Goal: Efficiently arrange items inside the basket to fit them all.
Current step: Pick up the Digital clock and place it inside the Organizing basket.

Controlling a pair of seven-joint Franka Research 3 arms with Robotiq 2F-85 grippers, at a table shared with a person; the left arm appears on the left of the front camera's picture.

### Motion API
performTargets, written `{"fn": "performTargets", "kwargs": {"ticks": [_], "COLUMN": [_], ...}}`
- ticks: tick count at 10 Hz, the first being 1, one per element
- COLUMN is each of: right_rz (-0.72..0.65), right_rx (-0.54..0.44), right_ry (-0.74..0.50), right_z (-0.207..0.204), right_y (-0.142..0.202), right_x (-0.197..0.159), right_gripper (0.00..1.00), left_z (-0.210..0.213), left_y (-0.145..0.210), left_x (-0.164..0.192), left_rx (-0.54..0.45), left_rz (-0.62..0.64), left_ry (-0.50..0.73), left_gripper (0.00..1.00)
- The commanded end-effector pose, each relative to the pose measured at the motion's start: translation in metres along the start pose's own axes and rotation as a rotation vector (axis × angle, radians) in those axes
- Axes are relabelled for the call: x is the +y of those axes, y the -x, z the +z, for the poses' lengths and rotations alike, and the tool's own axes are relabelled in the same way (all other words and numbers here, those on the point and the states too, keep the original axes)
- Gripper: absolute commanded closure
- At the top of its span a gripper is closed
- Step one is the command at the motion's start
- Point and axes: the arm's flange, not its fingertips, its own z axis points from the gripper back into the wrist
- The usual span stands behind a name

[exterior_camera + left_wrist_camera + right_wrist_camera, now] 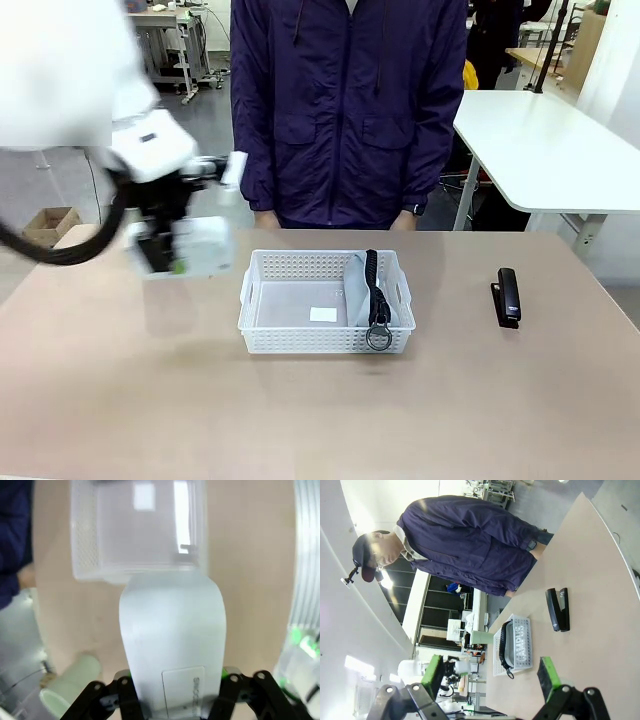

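Well, table (300, 430): tan top, running the full width of the front view, with the basket sitting near its middle.
Person (345, 110): stands at the far edge in a dark jacket, arms down at the sides.
Left arm (70, 90): white, coming in from the left and held above the table, left of the basket.
Basket (300, 342): white, perforated walls, on the table; its left part is bare floor.
White rounded box (172, 630): up in the air, off the table, just short of the basket's near wall in the left wrist view.
Grey pouch (520, 647): inside the basket at its right end, "CAMPUS" print showing; black strap (373, 285) runs along it and the ring (378, 337) hangs over the front rim.
Left gripper (172, 255): clamped on the white rounded box.
Right gripper (490, 674): green pads spread wide, nothing between them, well apart from the basket.
Black stapler (508, 297): flat on the table, well to the right of the basket.
Pale green cup (70, 685): on the tabletop outside the basket; upright or tipped, I cannot tell.
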Motion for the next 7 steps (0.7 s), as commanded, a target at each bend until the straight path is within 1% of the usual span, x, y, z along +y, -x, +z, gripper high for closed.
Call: {"fn": "performTargets", "kwargs": {"ticks": [1, 2, 3, 4, 5, 6, 7], "right_rz": [0.024, 0.024, 0.024, 0.024, 0.024, 0.024, 0.024], "right_rx": [-0.009, -0.009, -0.009, -0.009, -0.009, -0.009, -0.009], "right_ry": [-0.012, -0.012, -0.012, -0.012, -0.012, -0.012, -0.012], "right_z": [0.0, 0.0, 0.0, 0.0, 0.0, 0.0, 0.0], "right_y": [-0.001, -0.001, -0.001, -0.001, -0.001, -0.001, -0.001], "right_x": [0.002, 0.002, 0.002, 0.002, 0.002, 0.002, 0.002], "right_gripper": [0.0, 0.0, 0.0, 0.0, 0.0, 0.0, 0.0], "left_z": [-0.01, -0.022, -0.036, -0.056, -0.073, -0.088, -0.105], "left_y": [-0.037, -0.054, -0.073, -0.09, -0.102, -0.114, -0.123], "left_x": [0.056, 0.065, 0.076, 0.083, 0.086, 0.09, 0.091], "left_rx": [-0.062, -0.122, -0.15, -0.134, -0.152, -0.162, -0.123], "left_rz": [0.12, 0.122, 0.193, 0.174, 0.156, 0.213, 0.258], "left_ry": [0.007, 0.054, 0.078, 0.109, 0.149, 0.193, 0.243], "left_gripper": [0.46, 0.46, 0.46, 0.46, 0.46, 0.46, 0.46]}}
